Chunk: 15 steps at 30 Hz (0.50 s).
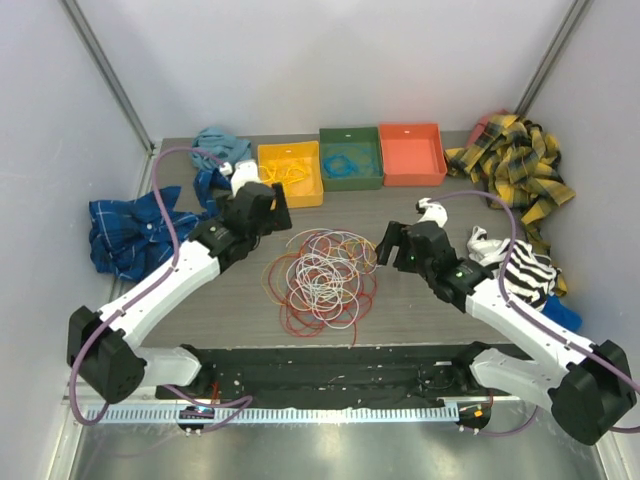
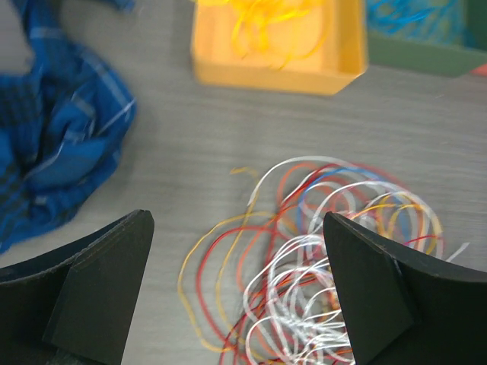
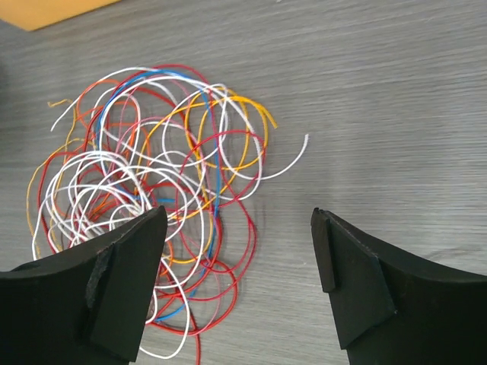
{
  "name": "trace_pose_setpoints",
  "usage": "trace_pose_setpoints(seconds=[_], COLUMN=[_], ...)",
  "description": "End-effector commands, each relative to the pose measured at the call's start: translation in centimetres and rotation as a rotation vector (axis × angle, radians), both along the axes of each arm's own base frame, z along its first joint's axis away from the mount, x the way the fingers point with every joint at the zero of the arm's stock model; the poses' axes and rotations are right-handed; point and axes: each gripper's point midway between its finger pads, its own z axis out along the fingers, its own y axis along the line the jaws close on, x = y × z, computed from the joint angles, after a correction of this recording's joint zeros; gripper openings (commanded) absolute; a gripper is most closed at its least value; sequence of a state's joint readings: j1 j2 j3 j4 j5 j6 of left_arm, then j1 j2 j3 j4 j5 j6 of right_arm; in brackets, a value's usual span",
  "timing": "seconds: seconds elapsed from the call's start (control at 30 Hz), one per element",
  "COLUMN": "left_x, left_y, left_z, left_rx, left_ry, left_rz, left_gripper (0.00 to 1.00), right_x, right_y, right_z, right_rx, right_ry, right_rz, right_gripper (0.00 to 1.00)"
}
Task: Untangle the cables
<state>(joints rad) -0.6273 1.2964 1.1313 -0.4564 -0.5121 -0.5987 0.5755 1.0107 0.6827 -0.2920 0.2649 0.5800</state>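
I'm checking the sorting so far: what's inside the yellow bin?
Loose yellow cables lie in the yellow bin. Whatever sits beneath their loops is covered, and the wrist view cuts off its far end.

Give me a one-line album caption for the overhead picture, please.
Left gripper and right gripper, both open, flank a tangle of cables on the table.

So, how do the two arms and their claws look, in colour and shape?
Both the left arm and the right arm have white links and black joint housings, with a thin purple hose looping along each. The left claw and the right claw are matte black, each with two broad, wedge-shaped fingers. No markings show on them.
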Motion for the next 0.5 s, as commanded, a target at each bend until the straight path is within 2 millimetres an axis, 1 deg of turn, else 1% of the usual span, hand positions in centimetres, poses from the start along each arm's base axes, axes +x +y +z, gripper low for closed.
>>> trace_pose_setpoints(seconds=[0.0,0.03,0.07,0.13,0.17,0.2,0.23,0.27,0.3,0.33,0.37,0.4,0.43,0.47], left_x=[-2.2,-2.7,-3.1,-4.0,-4.3,-4.7,-5.2,-5.5,-5.8,-6.3,-6.5,-6.8,-7.2,-7.4], left_y=[2.1,2.2,2.1,2.3,2.4,2.5,2.7,2.8,3.0,3.3,3.5,3.9,4.3,4.5], left_z=[-1.5,-2.3,-2.8,-4.1,-4.5,-4.5,-5.2,-5.3,-4.8,-4.9,-4.7,-3.9,-3.9,-3.7], left_rx=[-0.05,-0.042,-0.045,-0.048,-0.055,-0.07,-0.088,-0.097,-0.116,-0.117,-0.119,-0.131,-0.123,-0.121], left_ry=[0.038,0.058,0.078,0.123,0.134,0.137,0.155,0.156,0.144,0.148,0.145,0.12,0.121,0.113], left_rz=[0.076,0.072,0.055,0.068,0.075,0.075,0.096,0.103,0.104,0.107,0.107,0.111,0.11,0.108], left_gripper=[1.0,1.0,1.0,1.0,1.0,1.0,1.0,1.0,1.0,1.0,1.0,1.0,1.0,1.0], right_x=[0.8,0.7,0.1,-0.6,-1.0,-1.5,-1.6,-1.7,-2.5,-2.6,-2.6,-2.8,-2.9,-2.8], right_y=[4.2,5.1,6.9,8.7,10.6,11.4,12.2,13.3,14.6,15.3,16.1,16.7,17.2,17.8], right_z=[2.7,1.7,2.5,1.8,1.4,1.1,1.1,1.0,1.1,1.0,1.0,0.8,0.6,1.1], right_rx=[0.106,0.078,0.06,0.01,-0.014,-0.032,-0.04,-0.039,-0.031,-0.027,-0.025,-0.025,-0.023,-0.009], right_ry=[-0.072,-0.04,-0.055,-0.027,-0.013,-0.01,-0.013,-0.016,-0.022,-0.022,-0.021,-0.019,-0.016,-0.026], right_rz=[0.115,0.145,0.195,0.252,0.299,0.326,0.342,0.362,0.401,0.414,0.423,0.439,0.449,0.457], right_gripper=[0.9,0.92,0.96,0.98,0.98,0.97,0.95,0.9,0.87,0.83,0.77,0.74,0.71,0.67])
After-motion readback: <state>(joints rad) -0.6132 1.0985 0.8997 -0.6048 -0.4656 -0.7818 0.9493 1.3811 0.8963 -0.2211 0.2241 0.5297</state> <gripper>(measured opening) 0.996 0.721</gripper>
